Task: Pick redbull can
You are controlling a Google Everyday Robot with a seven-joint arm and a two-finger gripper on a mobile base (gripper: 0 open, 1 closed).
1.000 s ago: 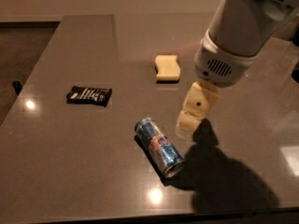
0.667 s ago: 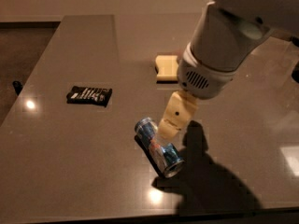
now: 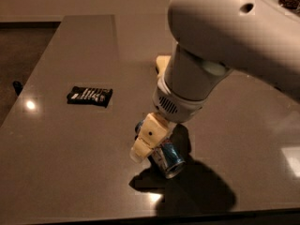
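The redbull can (image 3: 167, 159) lies on its side on the grey table (image 3: 70, 144), blue and silver, its silver end towards the front right. Its upper left part is hidden behind my gripper. My gripper (image 3: 146, 142) hangs from the big white arm (image 3: 225, 36) and is right over the can's left half, still a little above the can.
A black snack wrapper (image 3: 89, 95) lies flat to the left of the can. A pale cream block (image 3: 162, 62) sits behind the arm, mostly hidden. The table's front edge runs close below the can, and its left edge slants away at the far left.
The arm has swung left and down towards the camera. The gripper moved from beside the can's right to directly over its left half. The can has not moved.
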